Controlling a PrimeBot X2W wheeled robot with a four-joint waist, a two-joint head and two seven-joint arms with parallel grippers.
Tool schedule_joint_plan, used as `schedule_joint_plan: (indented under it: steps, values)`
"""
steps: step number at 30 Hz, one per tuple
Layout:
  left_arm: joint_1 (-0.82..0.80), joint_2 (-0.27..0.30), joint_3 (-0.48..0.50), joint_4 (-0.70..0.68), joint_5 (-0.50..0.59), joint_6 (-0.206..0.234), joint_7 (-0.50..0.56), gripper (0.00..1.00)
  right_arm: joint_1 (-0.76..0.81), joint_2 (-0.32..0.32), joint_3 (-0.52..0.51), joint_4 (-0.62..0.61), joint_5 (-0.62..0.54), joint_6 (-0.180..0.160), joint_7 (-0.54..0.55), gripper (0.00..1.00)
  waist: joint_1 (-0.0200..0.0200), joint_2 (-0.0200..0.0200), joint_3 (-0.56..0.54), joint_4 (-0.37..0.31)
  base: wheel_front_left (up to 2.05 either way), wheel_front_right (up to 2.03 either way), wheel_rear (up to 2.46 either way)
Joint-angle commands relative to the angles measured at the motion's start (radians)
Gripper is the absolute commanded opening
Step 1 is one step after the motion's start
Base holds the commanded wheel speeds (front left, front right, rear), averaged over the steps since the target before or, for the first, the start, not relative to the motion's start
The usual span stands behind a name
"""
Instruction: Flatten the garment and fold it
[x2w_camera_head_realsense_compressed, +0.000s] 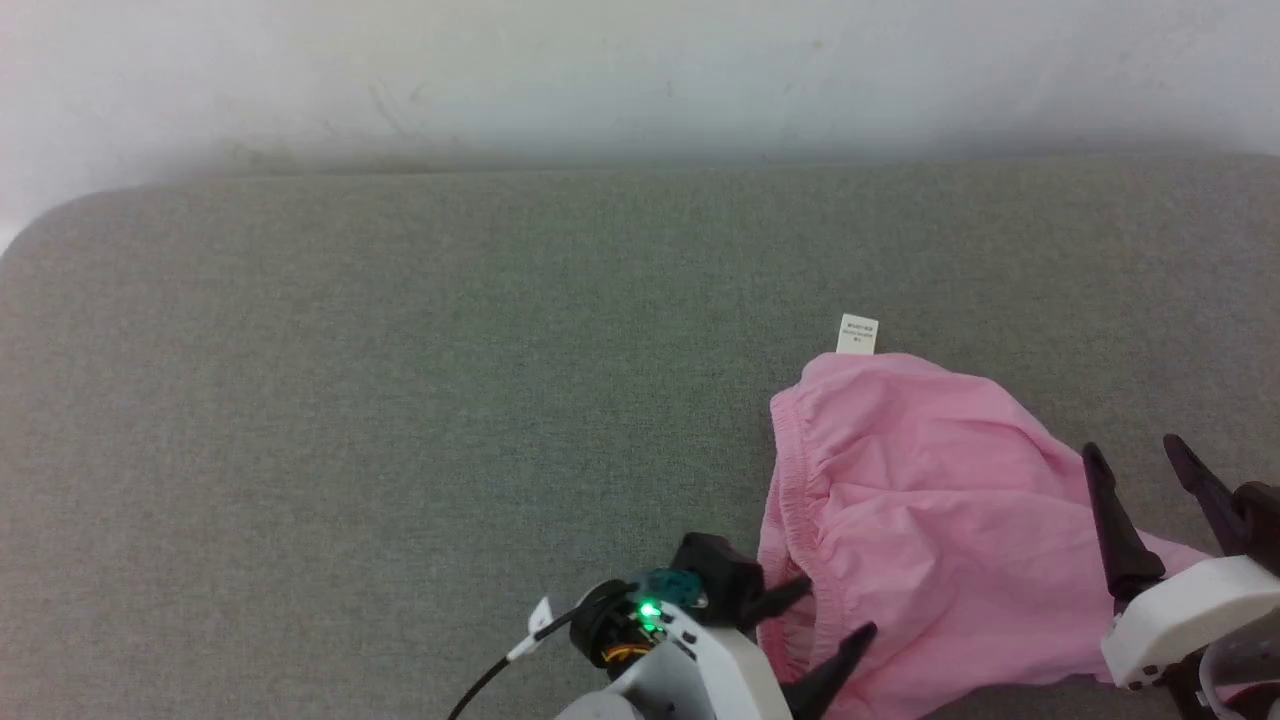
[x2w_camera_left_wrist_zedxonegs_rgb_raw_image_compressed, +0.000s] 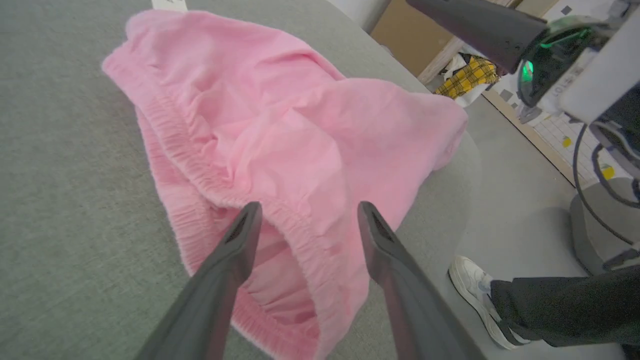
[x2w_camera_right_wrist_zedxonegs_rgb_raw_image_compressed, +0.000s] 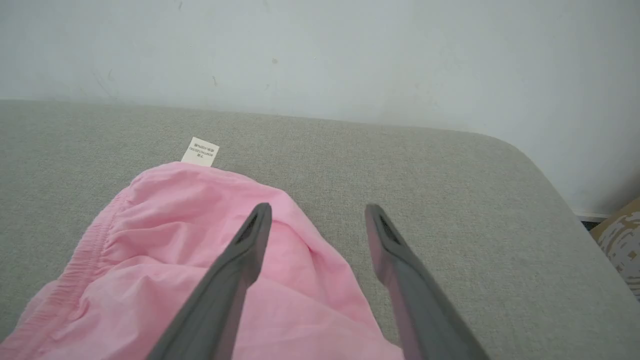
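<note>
The garment (x2w_camera_head_realsense_compressed: 930, 520) is a crumpled light pink cloth lying on the grey surface at the lower right, its gathered waistband facing left and a small white label (x2w_camera_head_realsense_compressed: 857, 335) sticking out at its far edge. My left gripper (x2w_camera_head_realsense_compressed: 825, 612) stands open at the waistband, fingers astride the gathered edge (x2w_camera_left_wrist_zedxonegs_rgb_raw_image_compressed: 295, 225) with nothing gripped. My right gripper (x2w_camera_head_realsense_compressed: 1135, 455) is open over the garment's right edge; between its fingers (x2w_camera_right_wrist_zedxonegs_rgb_raw_image_compressed: 250, 240) lie cloth and bare surface. The garment (x2w_camera_right_wrist_zedxonegs_rgb_raw_image_compressed: 200, 260) holds several folds.
The grey padded surface (x2w_camera_head_realsense_compressed: 400, 400) stretches wide to the left, its back along a white wall (x2w_camera_head_realsense_compressed: 640, 70). Its right edge drops to the floor, where a person's white shoe and dark trouser leg (x2w_camera_left_wrist_zedxonegs_rgb_raw_image_compressed: 480, 285) stand. Boxes and a yellow checked cloth (x2w_camera_left_wrist_zedxonegs_rgb_raw_image_compressed: 465, 75) lie beyond.
</note>
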Motion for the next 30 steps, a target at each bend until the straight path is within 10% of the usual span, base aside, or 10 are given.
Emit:
schedule_joint_plan:
  steps: [1,8,9,10,30]
  values:
    - [-0.025,0.013,-0.024,-0.002,-0.029,-0.006,0.038,1.0,-0.023,0.007,0.001,0.012,-0.008,-0.001,-0.017,1.0,-0.0001,0.0,0.032,-0.005,0.0,0.0,0.0]
    - [-0.098,0.036,-0.085,0.063,-0.078,-0.007,0.154,1.0,-0.061,0.02,0.015,0.059,-0.021,-0.001,-0.055,1.0,-0.0001,0.0,0.068,-0.013,0.0,0.0,0.0]
    - [-0.107,0.035,-0.092,0.07,-0.084,-0.007,0.158,0.25,-0.064,0.019,0.018,0.064,-0.023,-0.001,-0.057,1.0,-0.0001,0.0,0.071,-0.013,0.0,0.0,0.0]
    - [-0.116,0.034,-0.095,0.074,-0.092,-0.007,0.153,0.0,-0.067,0.018,0.019,0.068,-0.024,-0.001,-0.059,1.0,-0.0001,0.0,0.072,-0.012,0.0,0.0,0.0]
    - [-0.024,0.273,0.316,-0.008,-0.169,0.179,-0.196,0.0,-0.028,-0.017,0.125,0.102,-0.011,-0.001,0.017,1.0,-0.0001,0.0,-0.011,0.112,0.0,0.0,0.0]
